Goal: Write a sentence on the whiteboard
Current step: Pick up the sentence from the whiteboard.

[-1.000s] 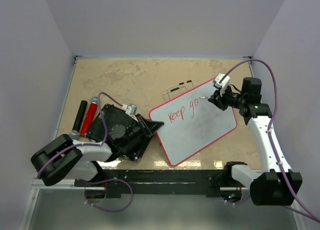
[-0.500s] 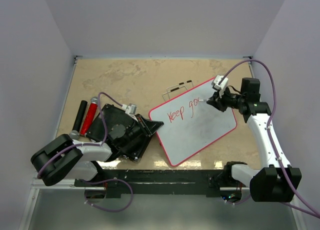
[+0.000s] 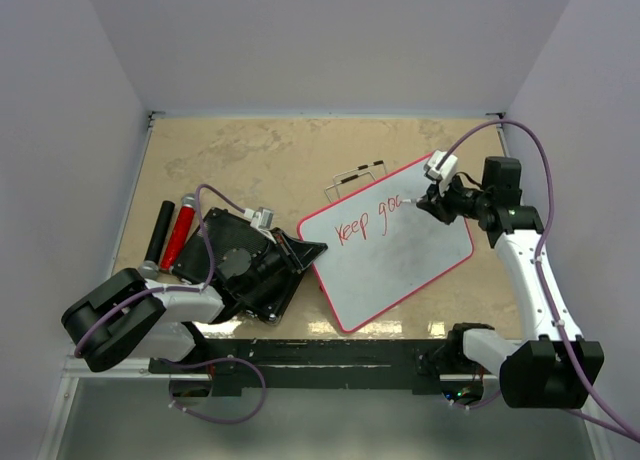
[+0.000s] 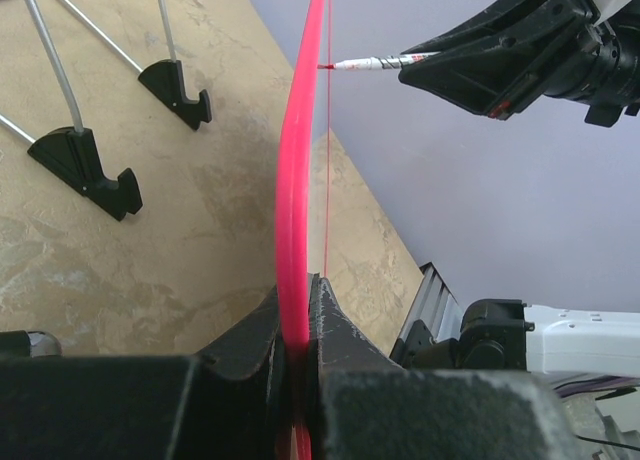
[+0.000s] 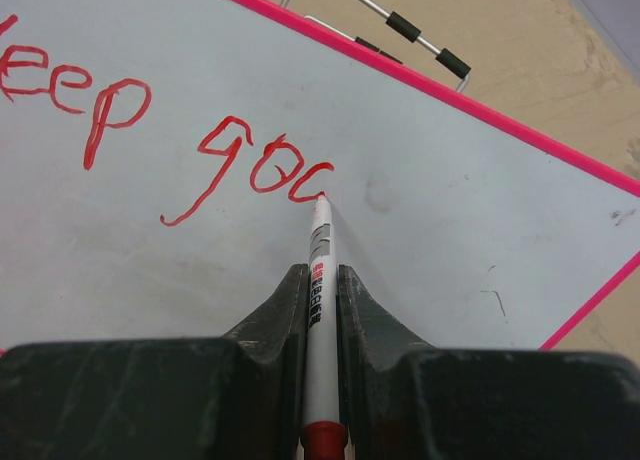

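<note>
Tan tabletop [image 3: 250,155] bears a red-rimmed whiteboard [image 3: 400,265], sentence [image 3: 362,225] reading "Keep goc" (marker [image 5: 318,250] touching).

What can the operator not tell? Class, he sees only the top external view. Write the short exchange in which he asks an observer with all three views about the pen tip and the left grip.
Operator: Is the tip on the board?
Observer: Yes. In the right wrist view the marker, clamped in the right gripper, touches the whiteboard with its tip, at the end of an open curve after "Keep go" in the sentence.
Operator: And the left grip?
Observer: In the left wrist view the left gripper is shut on the board's red rim, which shows edge-on.
</note>
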`<state>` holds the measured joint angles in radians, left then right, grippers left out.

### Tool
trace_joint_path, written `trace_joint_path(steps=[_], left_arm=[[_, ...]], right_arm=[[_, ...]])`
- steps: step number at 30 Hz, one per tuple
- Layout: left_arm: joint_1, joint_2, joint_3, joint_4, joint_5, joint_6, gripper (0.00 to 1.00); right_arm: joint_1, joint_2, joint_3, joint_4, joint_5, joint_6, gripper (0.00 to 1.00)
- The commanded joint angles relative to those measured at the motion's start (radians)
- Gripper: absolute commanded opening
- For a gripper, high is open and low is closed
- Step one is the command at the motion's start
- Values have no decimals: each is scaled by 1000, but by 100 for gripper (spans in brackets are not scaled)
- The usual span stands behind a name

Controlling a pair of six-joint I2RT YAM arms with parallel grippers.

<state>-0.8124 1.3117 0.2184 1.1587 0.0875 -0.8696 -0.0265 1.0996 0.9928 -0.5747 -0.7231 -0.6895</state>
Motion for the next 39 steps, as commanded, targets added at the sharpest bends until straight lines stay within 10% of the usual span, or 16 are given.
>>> trace_joint_path(steps=[1, 39], left_arm=[[-7, 3, 7, 24, 72, 98, 0], [-2, 4, 2, 16, 69, 101, 0]], right_arm=[[0, -3, 29, 85, 21, 53, 0], [-3, -29, 56, 45, 56, 42, 0]])
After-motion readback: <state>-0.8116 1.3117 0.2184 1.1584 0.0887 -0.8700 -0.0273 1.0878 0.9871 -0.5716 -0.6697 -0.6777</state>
